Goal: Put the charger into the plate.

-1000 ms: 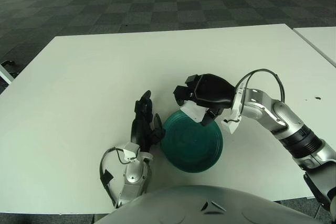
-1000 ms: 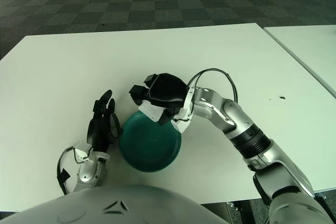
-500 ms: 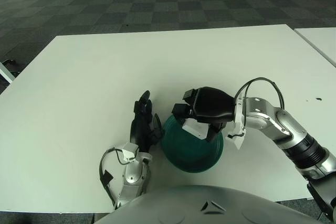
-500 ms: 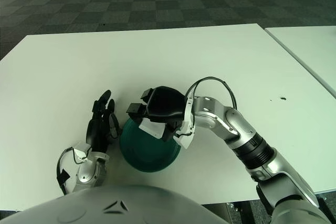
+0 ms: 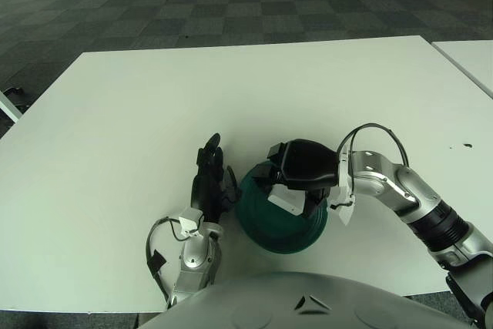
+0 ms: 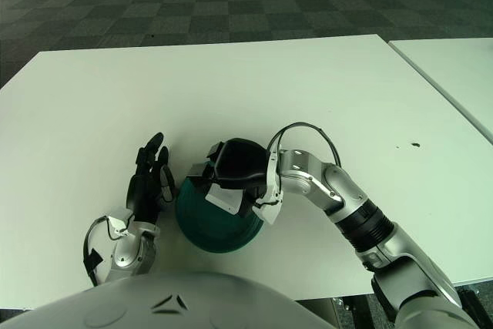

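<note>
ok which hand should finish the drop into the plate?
Right. The right hand already holds the charger low over the plate, so it likely just needs to release. The left hand hovers above the table beside the plate, holding nothing.

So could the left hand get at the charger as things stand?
Probably not cleanly. The left hand hovers open above the table beside the green plate, close by, but the right hand is wrapped over the white charger above the plate, covering most of it.
</note>
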